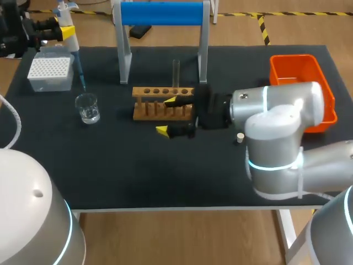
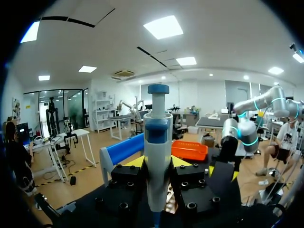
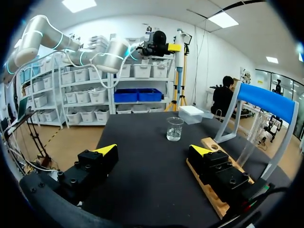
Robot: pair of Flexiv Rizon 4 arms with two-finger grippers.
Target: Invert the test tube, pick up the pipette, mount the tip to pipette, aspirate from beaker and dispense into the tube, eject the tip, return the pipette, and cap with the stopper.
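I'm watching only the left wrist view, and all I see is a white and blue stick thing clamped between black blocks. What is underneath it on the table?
Observer: The head view shows it. That stick is a pipette, held high next to a white tip box. Its thin lower end points down and stops close to a glass beaker.
Operator: Funny, I can't see any glass at all. Is there a tube somewhere for the liquid?
Observer: Yes. A clear test tube stands upright in a wooden rack near the middle of the table, in front of the blue bar you can see.
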